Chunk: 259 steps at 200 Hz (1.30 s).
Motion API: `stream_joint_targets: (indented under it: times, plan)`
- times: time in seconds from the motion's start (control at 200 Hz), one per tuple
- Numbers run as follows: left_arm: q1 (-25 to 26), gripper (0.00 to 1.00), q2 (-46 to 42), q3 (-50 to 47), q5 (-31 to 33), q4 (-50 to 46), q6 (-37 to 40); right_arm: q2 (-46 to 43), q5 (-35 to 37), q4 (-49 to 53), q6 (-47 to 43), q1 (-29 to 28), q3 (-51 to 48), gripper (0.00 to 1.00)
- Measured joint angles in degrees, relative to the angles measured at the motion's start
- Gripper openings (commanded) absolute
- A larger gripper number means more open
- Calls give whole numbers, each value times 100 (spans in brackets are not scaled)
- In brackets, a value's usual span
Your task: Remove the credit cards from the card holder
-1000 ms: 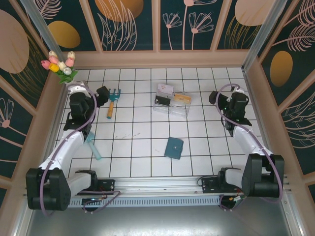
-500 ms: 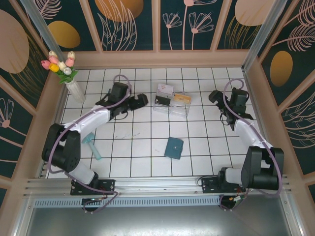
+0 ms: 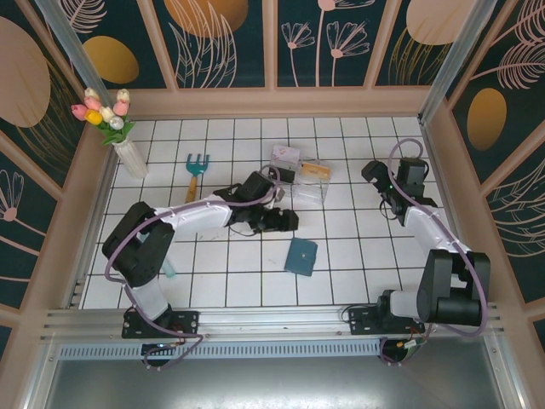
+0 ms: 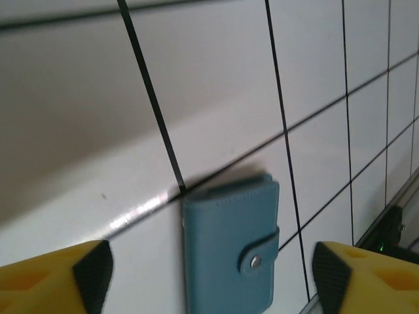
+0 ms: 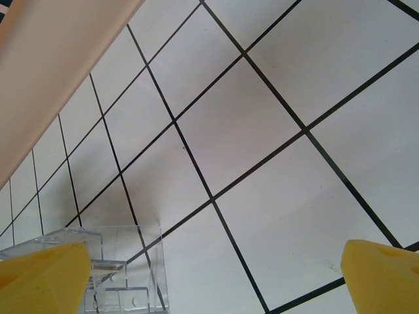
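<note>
Just behind the snapped-shut teal card holder [image 3: 301, 256], near the front edge of the desk [image 3: 358, 256], the left hand [image 3: 288, 222] hovers spread wide, empty; the right hand [image 3: 372, 169] likewise, far right.

The card holder [image 3: 301, 256] lies flat on the white tiled table [image 3: 349, 256], in the middle of the nearer rows of tiles, turned a little askew to the grid. From above it is a small, squarish, dark-teal patch. My left wrist camera shows the card holder [image 4: 229, 252] more closely. It is a blue-teal, leather-like bifold with stitched edges, folded shut. A short tab wraps round from its right edge and is fastened by a small round metal snap [image 4: 254, 262]. Its upper left corner meets a dark grout line. With the cover closed, I cannot tell what the pockets hold.
</note>
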<state>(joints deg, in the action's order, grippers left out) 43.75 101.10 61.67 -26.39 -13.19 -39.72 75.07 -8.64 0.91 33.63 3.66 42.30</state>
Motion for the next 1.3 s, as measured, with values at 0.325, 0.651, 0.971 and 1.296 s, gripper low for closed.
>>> stream_joint_targets:
  times: [0.325,0.651,0.971,1.296]
  plan:
    - [490,46,79,-125,114,92,-249,-83,-52,0,107,0,-2,99]
    - [503,35,389,-367,63,413,-262,-120,-245,0,125,-66,-2,99]
    - [501,26,455,-721,-59,1012,-511,-144,-328,2,103,-173,-2,99]
    - [503,3,461,-708,-57,1060,-369,-144,-323,59,103,-234,-2,99]
